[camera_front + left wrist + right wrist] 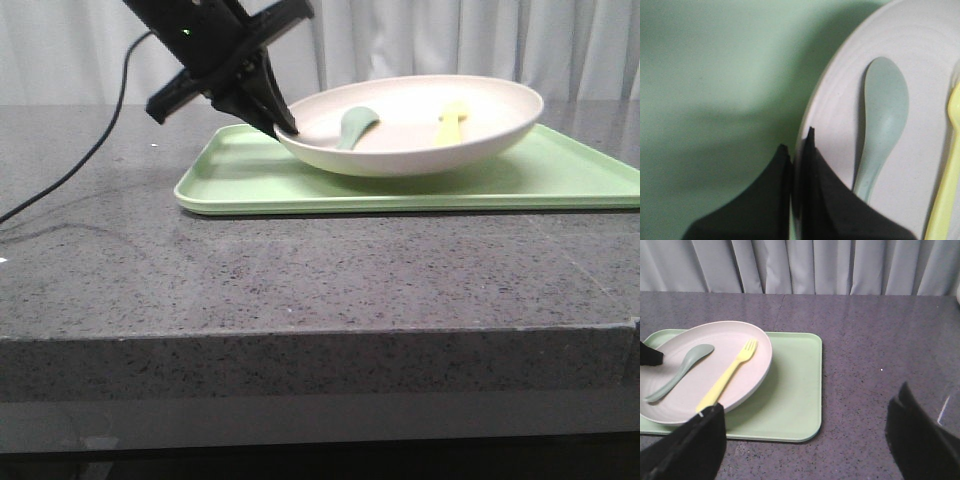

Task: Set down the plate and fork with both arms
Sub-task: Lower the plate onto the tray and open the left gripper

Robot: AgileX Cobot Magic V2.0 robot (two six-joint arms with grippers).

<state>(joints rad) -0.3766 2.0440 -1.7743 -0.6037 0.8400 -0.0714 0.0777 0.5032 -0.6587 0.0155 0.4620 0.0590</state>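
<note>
The cream-white plate (420, 150) sits over the light-green tray, with the pale yellow fork (452, 122) lying in it towards the right. My left gripper (288, 128) is shut on the plate's left rim, one finger inside and one outside. The left wrist view shows this pinch (797, 140) on the plate (840, 125), with the fork (950, 165) at the frame's edge. My right gripper (805, 440) is wide open and empty above the table, off the tray's corner, looking at the plate (727, 335) and fork (730, 375). It is out of the front view.
A greyish-green spoon (357, 125) lies in the plate beside the fork (885, 110) (687, 365). The green tray (400, 195) (790, 400) lies on a dark speckled stone table (300, 280). A black cable (70, 170) trails at the left. Curtains hang behind.
</note>
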